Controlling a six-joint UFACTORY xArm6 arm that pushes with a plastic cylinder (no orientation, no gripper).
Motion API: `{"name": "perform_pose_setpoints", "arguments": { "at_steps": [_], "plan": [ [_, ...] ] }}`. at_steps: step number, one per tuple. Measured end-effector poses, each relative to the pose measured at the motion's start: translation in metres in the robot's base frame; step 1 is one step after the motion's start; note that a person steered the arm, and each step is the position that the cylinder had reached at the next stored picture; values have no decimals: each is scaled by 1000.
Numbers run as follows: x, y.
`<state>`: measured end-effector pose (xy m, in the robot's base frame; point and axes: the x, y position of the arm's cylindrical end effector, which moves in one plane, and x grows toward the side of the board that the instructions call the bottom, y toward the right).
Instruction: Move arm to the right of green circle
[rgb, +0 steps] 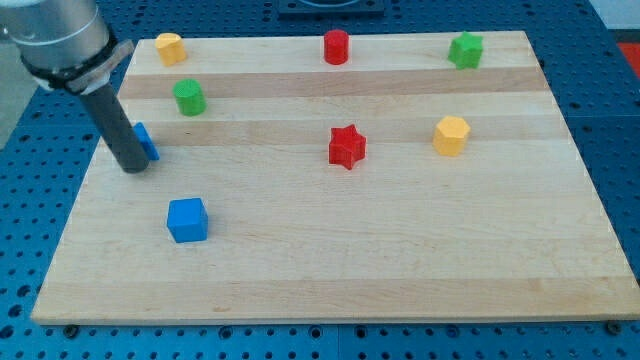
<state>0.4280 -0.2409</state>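
The green circle block (188, 97) sits on the wooden board (400, 260) near the view's upper left. My tip (133, 168) rests on the board below and to the left of the green circle, apart from it. A blue block (146, 142) lies right beside the rod, partly hidden behind it; its shape cannot be made out.
A blue cube (187, 220) lies below my tip to the right. A yellow block (170, 47), a red cylinder (336, 46) and a green star (465, 50) line the top edge. A red star (347, 146) and a yellow hexagon (451, 134) sit mid-board.
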Motion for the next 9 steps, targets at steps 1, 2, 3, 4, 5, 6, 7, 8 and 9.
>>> {"name": "perform_pose_setpoints", "arguments": {
  "at_steps": [1, 2, 3, 4, 5, 6, 7, 8, 9],
  "plan": [
    [-3, 7],
    [-5, 26],
    [-5, 53],
    [-3, 58],
    [-3, 81],
    [0, 81],
    [0, 85],
    [14, 84],
    [15, 84]
  ]
}}
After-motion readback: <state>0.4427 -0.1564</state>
